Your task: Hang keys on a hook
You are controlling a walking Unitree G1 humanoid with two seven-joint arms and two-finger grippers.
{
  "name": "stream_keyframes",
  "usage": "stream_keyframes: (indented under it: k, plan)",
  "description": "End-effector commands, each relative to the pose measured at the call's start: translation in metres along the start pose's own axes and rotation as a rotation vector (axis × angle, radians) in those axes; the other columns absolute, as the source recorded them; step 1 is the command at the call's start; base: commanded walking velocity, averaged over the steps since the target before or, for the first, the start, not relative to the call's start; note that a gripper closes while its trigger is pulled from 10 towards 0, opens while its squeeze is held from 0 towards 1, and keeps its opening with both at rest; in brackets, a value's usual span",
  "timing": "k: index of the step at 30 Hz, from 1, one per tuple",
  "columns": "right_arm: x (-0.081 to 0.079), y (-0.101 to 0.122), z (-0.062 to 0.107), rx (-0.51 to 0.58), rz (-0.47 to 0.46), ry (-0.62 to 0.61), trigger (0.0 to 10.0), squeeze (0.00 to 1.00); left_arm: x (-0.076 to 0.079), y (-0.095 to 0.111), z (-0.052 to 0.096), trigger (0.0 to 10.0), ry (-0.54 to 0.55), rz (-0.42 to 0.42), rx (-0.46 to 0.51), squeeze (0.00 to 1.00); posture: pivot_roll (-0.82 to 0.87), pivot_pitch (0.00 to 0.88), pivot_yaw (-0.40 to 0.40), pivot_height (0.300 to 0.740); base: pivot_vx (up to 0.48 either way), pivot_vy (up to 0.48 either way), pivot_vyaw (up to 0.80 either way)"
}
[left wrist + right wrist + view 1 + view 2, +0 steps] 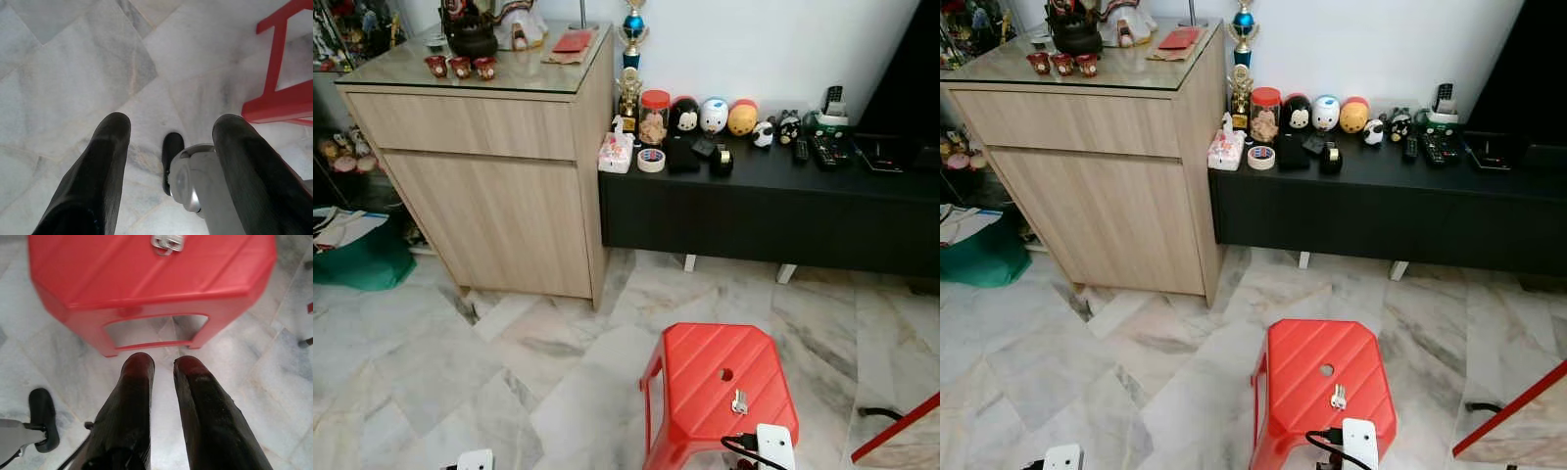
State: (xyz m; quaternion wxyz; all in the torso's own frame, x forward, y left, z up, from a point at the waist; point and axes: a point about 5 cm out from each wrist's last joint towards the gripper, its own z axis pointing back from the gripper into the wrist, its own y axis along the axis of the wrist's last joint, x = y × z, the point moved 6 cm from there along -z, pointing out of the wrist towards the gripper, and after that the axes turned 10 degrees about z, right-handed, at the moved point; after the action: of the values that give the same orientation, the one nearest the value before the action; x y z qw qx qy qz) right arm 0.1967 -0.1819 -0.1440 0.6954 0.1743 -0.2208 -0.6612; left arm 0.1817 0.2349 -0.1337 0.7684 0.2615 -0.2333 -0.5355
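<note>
A small bunch of silver keys (pixel 739 401) lies on top of a red plastic stool (pixel 720 377), close to the stool's near edge and just below its round hole. In the right wrist view the keys (pixel 167 242) sit on the stool top (pixel 146 274). My right gripper (pixel 164 364) hangs low in front of the stool's near side, short of the keys. Its fingers are shut to a thin gap with nothing between them. My left gripper (pixel 171 125) hangs over the marble floor to the left of the stool, open wide and empty.
A light wooden cabinet (pixel 499 186) stands at the back left. Beside it runs a low black bench (pixel 773 211) with toys, jars and remotes. A green bag (pixel 362 257) lies at the far left and a red-edged board (pixel 896 426) at the lower right. Marble floor (pixel 460 362) is open left of the stool.
</note>
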Motion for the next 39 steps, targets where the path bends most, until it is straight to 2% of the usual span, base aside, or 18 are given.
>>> stream_keyframes:
  k: [1, 5, 34, 39]
  plan:
    - [0.0042, 0.0001, 0.0003, 0.004, -0.004, -0.010, 10.0, 0.00, -0.0017, -0.0077, 0.0017, 10.0, 0.000, -0.015, -0.030, 0.00, 0.10, 0.033, -0.027, 0.740, 0.000, -0.398, 0.00]
    - [0.0041, 0.0005, 0.0003, 0.006, -0.005, -0.009, 10.0, 0.00, -0.0020, -0.0089, 0.0019, 10.0, 0.006, -0.014, -0.033, 0.00, 0.10, 0.034, -0.027, 0.740, 0.000, -0.372, 0.00]
    - [0.0037, 0.0066, -0.0003, 0.029, -0.014, -0.001, 10.0, 0.00, 0.0020, -0.0077, 0.0011, 10.0, 0.009, 0.008, -0.024, 0.00, 0.10, 0.044, -0.032, 0.740, 0.000, 0.000, 0.00]
    - [0.0036, 0.0068, -0.0004, 0.028, -0.045, 0.001, 10.0, 0.00, 0.0020, -0.0067, 0.0010, 10.0, 0.008, 0.008, -0.018, 0.00, 0.10, 0.053, -0.036, 0.740, 0.000, 0.000, -0.10]
